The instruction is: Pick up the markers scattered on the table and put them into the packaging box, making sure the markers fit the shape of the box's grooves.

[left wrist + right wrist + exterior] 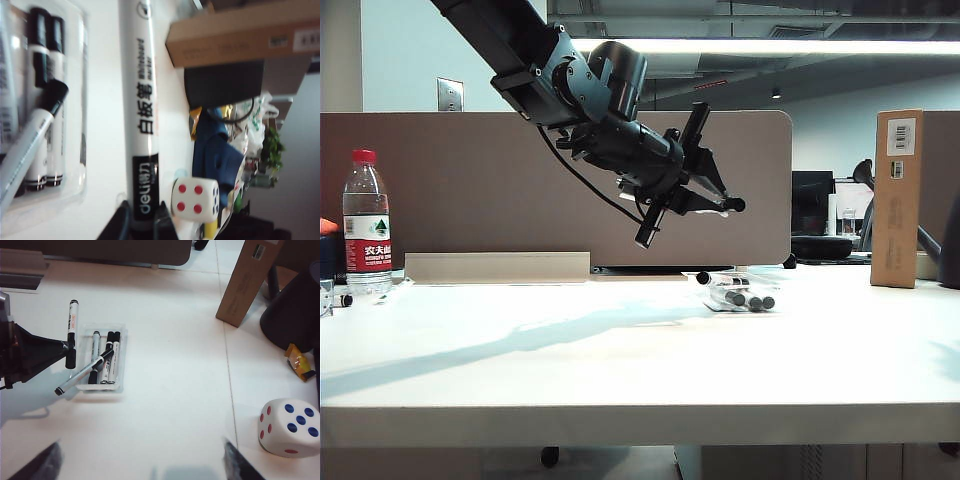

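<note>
Your left gripper (720, 203) hangs high above the wide white table (620, 350), its fingers (122, 220) clamped on a slim white-barrelled marker with black print (141, 100). In the right wrist view that held marker (71, 332) sits just beside the shallow clear plastic packaging box (102, 357), level with its long edge. You can see three markers lying in the box's grooves (111, 357), and a fourth marker (82, 374) lies slanted across them, one end poking out over the box's rim. From the exterior view, the box (740, 290) rests near the table's far middle, below the gripper.

Your right gripper (140, 460) hovers over the near side of the table with its fingers (45, 465) spread wide and nothing between them. A white dice with red and blue dots (290, 427) rests on the table, well apart from the box, and a tall brown cardboard box (247, 282) stands further back.
</note>
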You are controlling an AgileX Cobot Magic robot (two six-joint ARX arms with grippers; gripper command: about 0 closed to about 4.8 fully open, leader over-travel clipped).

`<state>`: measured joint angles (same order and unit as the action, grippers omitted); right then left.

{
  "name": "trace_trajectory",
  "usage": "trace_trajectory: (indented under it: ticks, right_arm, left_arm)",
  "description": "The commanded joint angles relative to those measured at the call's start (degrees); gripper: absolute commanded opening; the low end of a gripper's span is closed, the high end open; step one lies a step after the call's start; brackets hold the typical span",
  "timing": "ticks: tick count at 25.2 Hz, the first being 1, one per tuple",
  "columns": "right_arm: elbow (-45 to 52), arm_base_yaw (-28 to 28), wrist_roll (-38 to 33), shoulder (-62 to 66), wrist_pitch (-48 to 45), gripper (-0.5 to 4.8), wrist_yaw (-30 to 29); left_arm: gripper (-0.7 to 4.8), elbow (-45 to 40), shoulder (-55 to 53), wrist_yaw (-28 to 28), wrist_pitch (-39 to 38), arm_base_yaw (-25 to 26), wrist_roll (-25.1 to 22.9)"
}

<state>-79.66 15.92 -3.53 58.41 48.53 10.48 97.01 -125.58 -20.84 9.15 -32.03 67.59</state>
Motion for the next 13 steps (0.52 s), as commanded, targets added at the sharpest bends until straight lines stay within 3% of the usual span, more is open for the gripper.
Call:
trace_trajectory:
  ticks: [1, 8, 10, 13]
  right_arm:
    - [-0.26, 0.04, -0.79, -0.39, -0.63, 4.13, 0.15]
    - [-0.24, 0.04, -0.94, -0.52, -0.37, 4.13, -0.09]
    - [-0.24, 0.04, -0.94, -0.57, -0.22, 4.13, -0.09]
    - [-0.26, 0.04, -0.92, -0.59, 0.04, 4.13, -0.09]
  left_arm:
    - [-0.06, 0.33, -1.57, -1.33, 0.7, 0.07, 0.15]
    - [-0.03, 0.37, -4.13, -3.72, 0.74, -0.04, 0.37]
    - [0.34, 0.42, -4.13, -3.58, 1.03, -0.04, 0.37]
    - [0.44, 0.63, -4.11, -4.63, 2.71, -0.02, 0.33]
